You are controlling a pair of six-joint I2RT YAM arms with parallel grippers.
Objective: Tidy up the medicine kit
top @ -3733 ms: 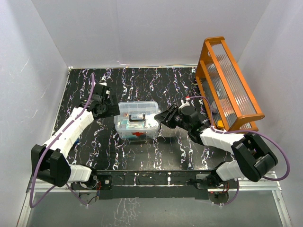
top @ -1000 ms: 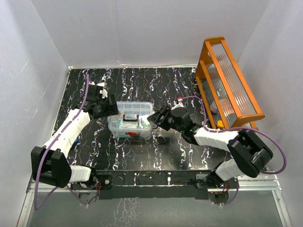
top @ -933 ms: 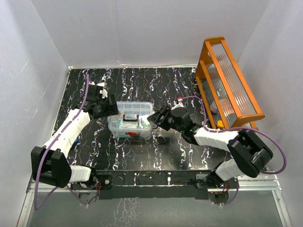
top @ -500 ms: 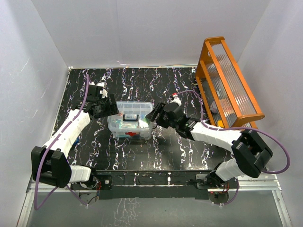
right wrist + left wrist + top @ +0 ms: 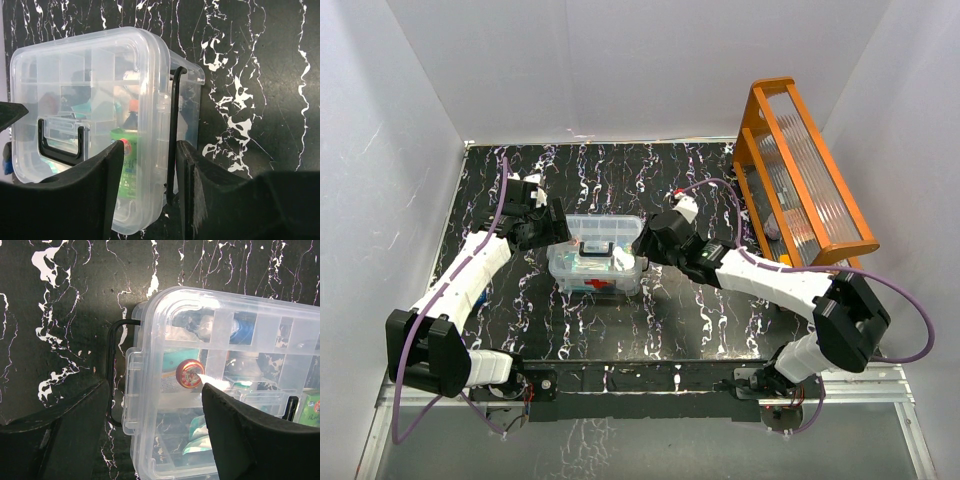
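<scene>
Since the medicine kit (image 5: pixel 595 265) sits mid-table (image 5: pixel 670 180) between the two arms, the overhead view puts the left fingers (image 5: pixel 553 226) at its left end and the right fingers (image 5: pixel 642 246) at its right end, probably one arm for each clasp; the orange rack (image 5: pixel 805 180) stands well apart by the right wall

From the left wrist, the fingers (image 5: pixel 60 435) stand wide and hold nothing, either side of the end with the black wire latch (image 5: pixel 111 370). The clear lid (image 5: pixel 225 305) is on, and a red-capped item (image 5: pixel 189 374) and something blue (image 5: pixel 243 330) show through it in the tray compartments

From the right wrist, the fingers (image 5: pixel 95 190) are narrow and straddle the right-end latch (image 5: pixel 172 135); I cannot tell whether they pinch it. A green-labelled bottle (image 5: pixel 127 155) lies inside near the lid's black handle (image 5: pixel 60 147)
</scene>
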